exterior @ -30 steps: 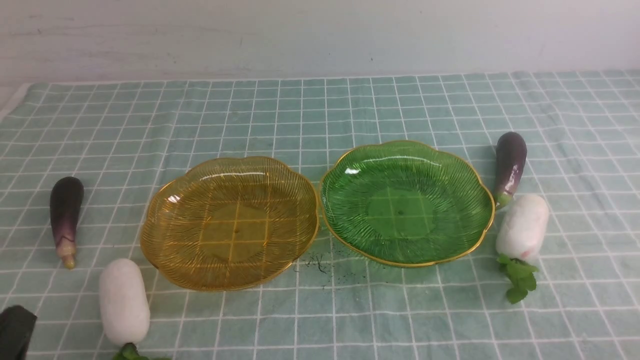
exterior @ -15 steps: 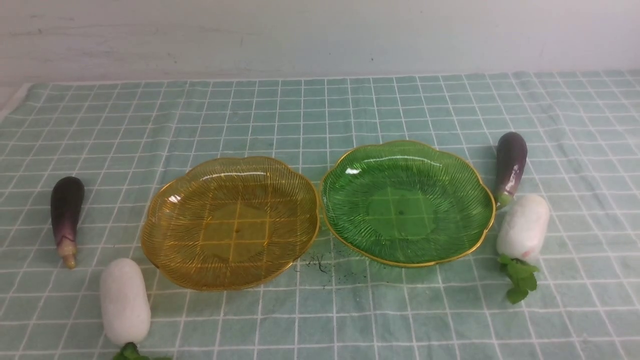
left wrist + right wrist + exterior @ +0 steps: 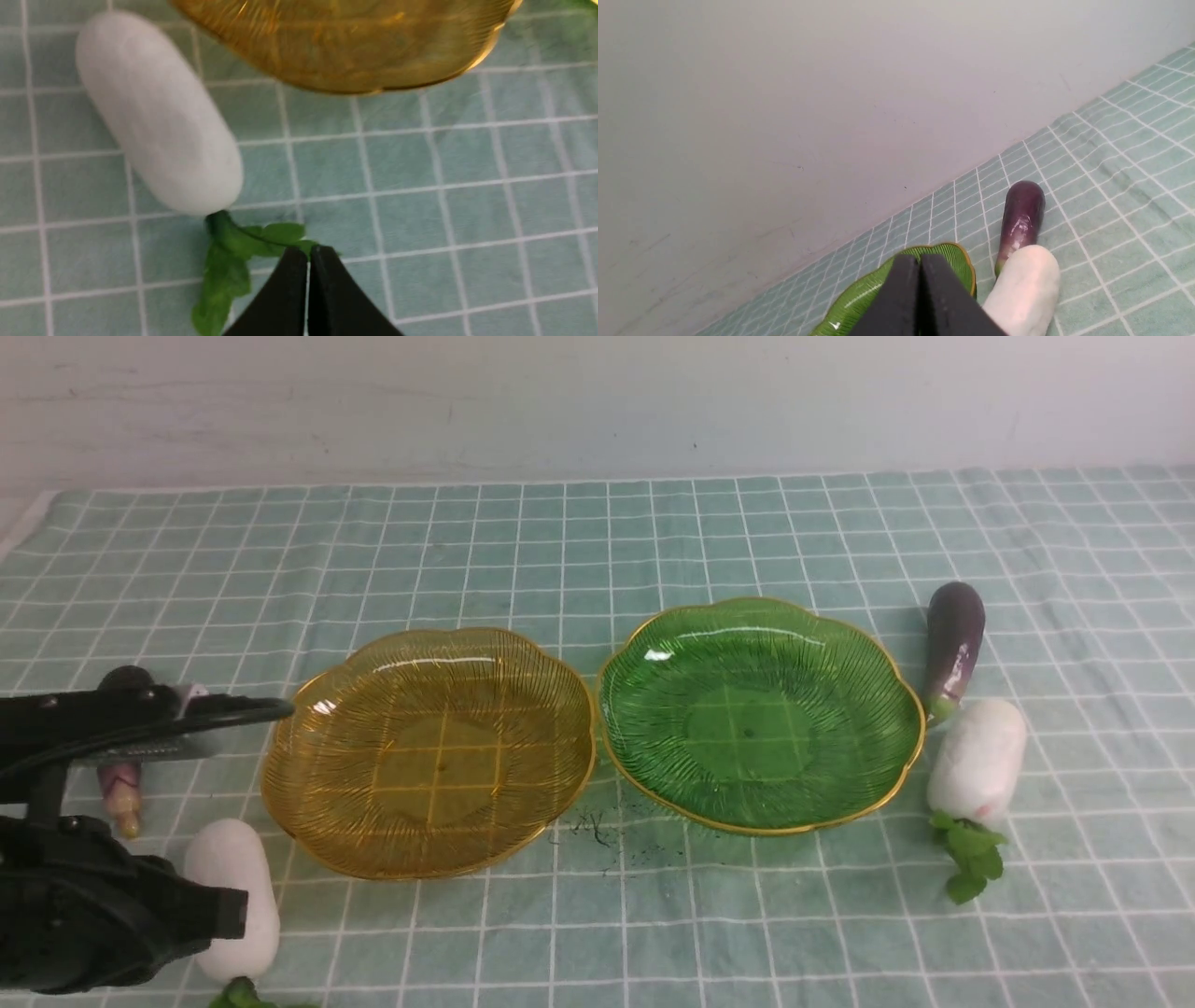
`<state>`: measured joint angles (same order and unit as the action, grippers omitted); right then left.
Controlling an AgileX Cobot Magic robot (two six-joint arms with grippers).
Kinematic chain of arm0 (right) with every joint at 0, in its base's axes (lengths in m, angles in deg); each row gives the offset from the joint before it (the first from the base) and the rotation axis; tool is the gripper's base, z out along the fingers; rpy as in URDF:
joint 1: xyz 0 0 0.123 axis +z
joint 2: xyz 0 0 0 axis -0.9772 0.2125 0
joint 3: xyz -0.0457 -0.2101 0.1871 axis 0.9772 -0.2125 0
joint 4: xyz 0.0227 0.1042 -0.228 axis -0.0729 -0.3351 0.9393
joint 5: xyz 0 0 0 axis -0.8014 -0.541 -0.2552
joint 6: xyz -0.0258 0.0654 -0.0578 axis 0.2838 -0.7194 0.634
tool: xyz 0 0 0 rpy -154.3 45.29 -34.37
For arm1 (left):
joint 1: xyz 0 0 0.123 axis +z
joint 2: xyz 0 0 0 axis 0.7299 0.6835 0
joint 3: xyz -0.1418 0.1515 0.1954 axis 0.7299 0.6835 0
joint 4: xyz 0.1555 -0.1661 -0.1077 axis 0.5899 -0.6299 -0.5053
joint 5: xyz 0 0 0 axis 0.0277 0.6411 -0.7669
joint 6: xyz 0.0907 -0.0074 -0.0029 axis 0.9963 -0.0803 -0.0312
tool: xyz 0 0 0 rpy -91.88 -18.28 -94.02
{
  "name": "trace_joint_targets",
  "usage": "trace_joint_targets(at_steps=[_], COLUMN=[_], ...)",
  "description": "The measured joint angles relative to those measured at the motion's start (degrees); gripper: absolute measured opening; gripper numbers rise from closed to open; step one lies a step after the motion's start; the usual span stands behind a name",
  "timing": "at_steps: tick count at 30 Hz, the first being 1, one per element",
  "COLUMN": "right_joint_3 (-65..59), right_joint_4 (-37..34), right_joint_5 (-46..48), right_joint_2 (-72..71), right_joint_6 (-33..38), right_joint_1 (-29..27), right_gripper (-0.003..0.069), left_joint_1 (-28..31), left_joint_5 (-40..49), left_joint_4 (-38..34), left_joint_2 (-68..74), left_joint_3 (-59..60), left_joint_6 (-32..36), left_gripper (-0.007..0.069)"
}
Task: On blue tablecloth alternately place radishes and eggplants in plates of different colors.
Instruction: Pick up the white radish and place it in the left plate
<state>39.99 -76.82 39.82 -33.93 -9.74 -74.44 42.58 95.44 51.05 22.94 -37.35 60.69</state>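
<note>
The blue tablecloth (image 3: 597,551), a wrinkled grid of white lines, lies open beyond the amber plate (image 3: 317,784) as far as the wall (image 3: 597,401). The green plate (image 3: 653,747) sits just right of the amber one, their gold scalloped rims almost meeting. Both plates are ribbed and translucent. Dark specks (image 3: 593,826) dot the cloth at the amber plate's near-right edge.

The left radish (image 3: 247,868), smooth, white and oblong, lies just off its near-left rim, long axis near to far, leaves toward the robot. The glossy left eggplant (image 3: 119,784) lies farther left, stem nearward. Right of the amber plate, beyond the green one, the right eggplant (image 3: 953,639) and right radish (image 3: 977,761) lie end to end, stem and leaves nearward.

The left gripper (image 3: 308,252) hangs over the left radish's leaves, fingers pressed together and empty. The right gripper (image 3: 920,266) is likewise closed on nothing.
</note>
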Motion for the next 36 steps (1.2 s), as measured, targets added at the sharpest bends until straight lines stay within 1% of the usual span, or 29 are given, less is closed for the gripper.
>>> trace_joint_targets(at_steps=[1,2,5,9,11,14,16,18,19,21,22,23,26,27,30,32,33,34,36], right_joint_3=[0.3,1.2,8.7,20.3,28.9,35.4,41.2,44.0,44.6,45.1,45.2,45.2,45.2,45.2,45.2,45.2,45.2,45.2,45.7], right_joint_4=[-1.8,-3.0,-3.0,0.5,4.4,8.0,10.4,10.8,10.5,8.9,8.5,6.5,3.8,3.0,2.3,2.3,2.3,2.3,2.3], right_joint_5=[0.7,3.4,13.6,25.2,33.5,39.9,45.1,46.8,47.0,47.0,47.0,46.8,45.7,45.2,42.8,41.7,41.1,40.5,39.7], right_joint_2=[0.0,0.0,3.7,13.9,21.9,29.8,36.4,41.1,43.0,45.7,46.5,48.5,51.4,52.5,56.7,59.3,60.6,61.8,64.6], right_joint_6=[-0.1,-0.1,1.3,2.6,3.0,3.9,5.5,6.8,7.2,8.3,8.7,10.0,12.7,13.4,14.4,14.5,14.6,14.6,14.6], right_joint_1=[0.0,0.0,0.0,0.0,0.0,0.0,0.0,0.0,0.0,0.0,0.0,0.0,0.0,0.0,0.0,0.0,0.0,0.0,-0.2], right_gripper=[-0.0015,-0.0015,-0.0015,-0.0015,-0.0015,-0.0015,-0.0015,-0.0015,-0.0015,-0.0015,-0.0015,-0.0015,-0.0015,-0.0015,-0.0015,-0.0015,-0.0015,-0.0015,-0.0015], left_joint_1=[0.4,0.9,3.9,6.7,6.8,6.8,6.8,6.8,6.8,6.8,6.8,6.8,6.8,6.8,6.8,6.8,6.8,6.8,6.8], left_joint_5=[0.0,0.5,3.0,4.6,5.0,5.0,4.9,4.6,4.3,3.5,3.4,2.2,0.2,-0.4,-1.8,-2.2,-2.2,-2.0,-1.0], left_joint_4=[2.7,3.9,6.2,6.8,6.4,5.3,4.6,4.2,3.6,2.7,2.7,2.6,2.6,2.6,2.5,2.4,2.4,2.4,2.5], left_joint_2=[3.0,4.7,9.4,14.5,16.7,18.8,20.5,21.5,22.1,23.5,23.7,25.3,28.5,29.8,33.8,36.0,36.8,37.4,37.9], left_joint_3=[-0.7,-1.6,-6.0,-11.7,-13.1,-13.5,-13.6,-13.6,-13.6,-13.6,-13.6,-13.8,-13.9,-13.9,-13.9,-13.9,-13.9,-13.9,-14.0], left_joint_6=[-3.2,-4.9,-7.5,-7.5,-7.5,-7.3,-6.0,-4.8,-4.2,-3.4,-3.4,-3.3,-3.3,-3.3,-3.3,-3.2,-3.1,-3.1,-3.1], left_gripper=[-0.0008,-0.0008,-0.0008,-0.0006,-0.0003,0.0021,0.0081,0.0149,0.0202,0.0346,0.0346,0.0480,0.0618,0.0648,0.0681,0.0674,0.0654,0.0613,0.0469])
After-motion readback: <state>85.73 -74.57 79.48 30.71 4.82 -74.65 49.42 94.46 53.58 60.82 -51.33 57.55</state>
